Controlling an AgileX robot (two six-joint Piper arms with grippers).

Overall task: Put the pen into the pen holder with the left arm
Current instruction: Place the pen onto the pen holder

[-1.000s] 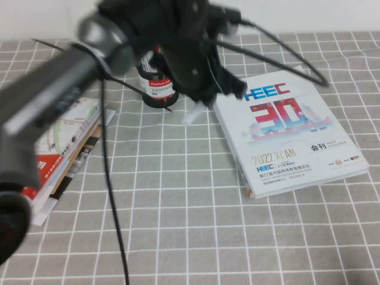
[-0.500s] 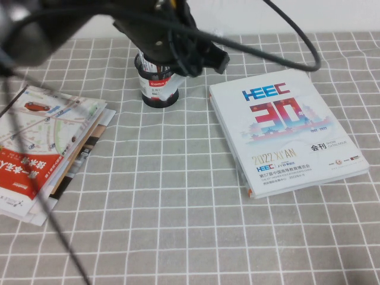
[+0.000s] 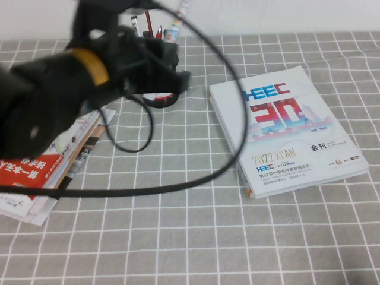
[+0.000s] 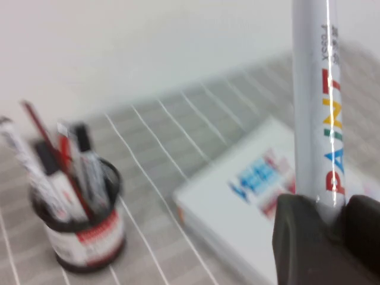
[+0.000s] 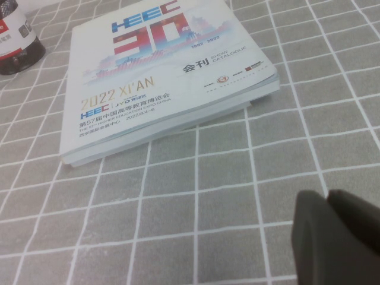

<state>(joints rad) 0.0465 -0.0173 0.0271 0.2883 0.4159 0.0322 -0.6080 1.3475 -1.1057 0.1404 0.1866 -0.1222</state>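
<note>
At the left edge of the table we see a fanned stack of magazines point(image 3: 44, 160) lying on the grey checked cloth point(image 3: 178, 237). Above it reaches the left arm point(image 3: 65, 89), black with a yellow-orange band, its cables point(image 3: 196, 172) looping over the cloth. The left gripper point(image 4: 323, 228) sits up near the far edge, its fingers point(image 4: 297, 237) pinching the pen point(image 4: 314, 101) low on the barrel. The pen is slim and white, standing upright out of the grip, with "PAINT" in multicoloured letters running along it. In the high view its tip point(image 3: 181, 10) pokes up just above the pen holder point(image 3: 155, 95). The holder is a small black cup with a red-and-white label, already holding red pens and black-capped white ones point(image 4: 65, 160). Further right lies a white catalogue point(image 3: 291, 130), flat on the cloth. The right gripper point(image 5: 335, 237) hovers low over the cloth near that catalogue's corner; its fingers are closed.
</note>
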